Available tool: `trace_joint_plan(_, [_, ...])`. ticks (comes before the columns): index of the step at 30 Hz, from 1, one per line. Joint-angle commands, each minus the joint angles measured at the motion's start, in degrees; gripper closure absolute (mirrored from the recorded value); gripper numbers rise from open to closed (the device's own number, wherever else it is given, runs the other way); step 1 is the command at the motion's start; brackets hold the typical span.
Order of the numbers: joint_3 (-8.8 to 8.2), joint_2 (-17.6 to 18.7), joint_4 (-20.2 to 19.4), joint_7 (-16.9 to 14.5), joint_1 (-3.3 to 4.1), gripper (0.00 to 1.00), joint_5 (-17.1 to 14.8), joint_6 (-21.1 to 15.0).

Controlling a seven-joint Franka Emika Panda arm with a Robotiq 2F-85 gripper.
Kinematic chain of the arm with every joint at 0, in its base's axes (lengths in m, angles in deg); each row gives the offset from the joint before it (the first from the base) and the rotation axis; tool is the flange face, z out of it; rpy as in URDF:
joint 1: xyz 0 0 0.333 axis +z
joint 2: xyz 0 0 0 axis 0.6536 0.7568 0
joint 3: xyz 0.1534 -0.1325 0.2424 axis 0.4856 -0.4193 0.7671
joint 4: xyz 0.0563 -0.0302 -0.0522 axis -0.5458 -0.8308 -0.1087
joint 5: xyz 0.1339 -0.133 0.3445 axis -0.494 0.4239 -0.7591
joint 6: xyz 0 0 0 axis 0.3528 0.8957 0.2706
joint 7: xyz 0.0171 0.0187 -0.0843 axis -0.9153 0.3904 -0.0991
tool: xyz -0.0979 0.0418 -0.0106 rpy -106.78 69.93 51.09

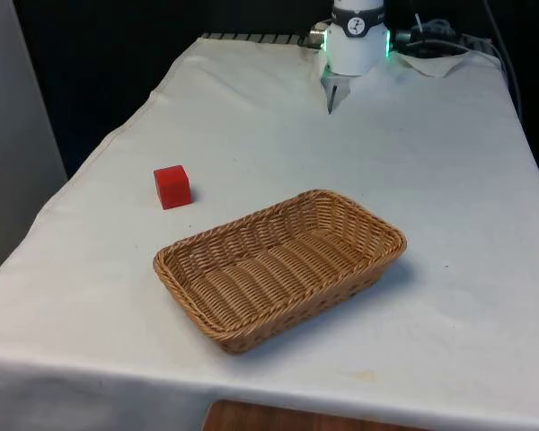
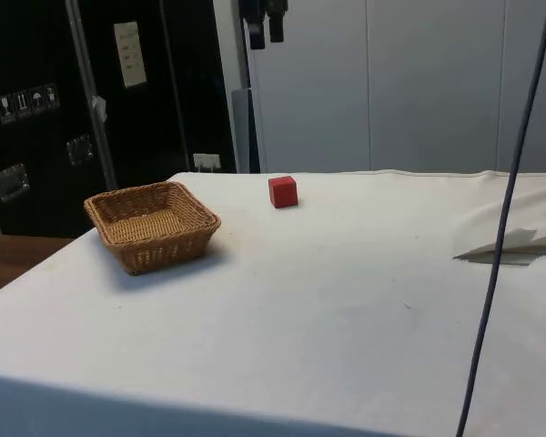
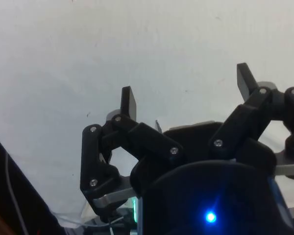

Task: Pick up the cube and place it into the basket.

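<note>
Waiting high above the table, the gripper (image 3: 183, 90) has its two fingers (image 3: 129, 104) spread wide apart, with nothing between them. In the side view the gripper (image 2: 264, 27) hangs near the top edge, well above everything.

The cube (image 1: 172, 187) sits on the white cloth (image 1: 449, 180), far below the gripper and well apart from it. The basket (image 1: 377, 260) is also far below the gripper, and the cube rests near it but not touching — there is bare cloth between them. The basket has nothing in it.

The cube is small and red. It looks hard and light, maybe wood or plastic, though that is hard to tell from here. Its sides are flat, so it should not slip much. It does not look like it would break.

The best place to hold it is on two flat sides that face away from each other, with one finger on each. The gripper should come straight down over the middle of the cube — not a corner, or it might twist out.
</note>
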Motion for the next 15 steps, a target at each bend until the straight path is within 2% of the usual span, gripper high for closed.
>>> trace_joint_plan(1, [-0.06, 0.74, 0.69, -0.06, 0.11, 0.00, -0.40, 0.06])
trace_joint_plan(3, [0.00, 0.74, 0.74, 0.00, 0.00, 0.00, -0.11, 0.00])
trace_joint_plan(9, [0.00, 4.24, 4.30, 0.11, 0.06, 0.00, -1.49, 0.17])
trace_joint_plan(10, [0.00, 3.84, 3.84, 0.06, 0.00, 0.00, -1.09, 0.00])
trace_joint_plan(15, [-0.34, 6.25, 6.07, -0.11, -0.23, 0.00, -2.01, 0.06])
